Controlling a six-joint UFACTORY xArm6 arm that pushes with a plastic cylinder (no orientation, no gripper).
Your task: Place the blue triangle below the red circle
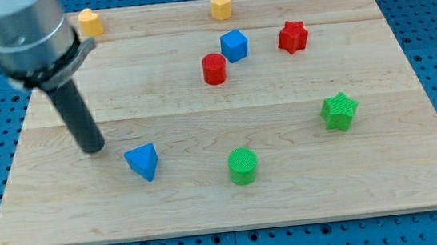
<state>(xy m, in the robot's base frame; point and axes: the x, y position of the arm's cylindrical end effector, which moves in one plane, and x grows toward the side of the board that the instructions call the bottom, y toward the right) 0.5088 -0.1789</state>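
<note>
Camera view shows a pale wooden board [415, 160] on a blue pegboard surface, with the arm's dark rod coming down from the view's top left. The rod's lower end, my tip [94, 149], rests on the board close to the view's left of the blue triangle [143, 161] and a little above it, with a narrow gap between them, so it is not touching the block. There are no jaws to open or close; the end effector is a bare rod and holds nothing. The red circle [214, 69] stands in the upper middle of the board, with a blue cube [234, 45] just beside it toward the view's upper right. The blue triangle lies well apart from the red circle, lower and off to the view's left, so it is already in the lower half but not underneath the target. By this reading the task is at an early stage: the triangle has yet to be brought rightward until it sits directly under the red circle, probably somewhat higher as well. The stretch of board under the red circle looks free, though a green circle [243, 166] sits lower down on that side and could be nudged if the push runs too low.
</note>
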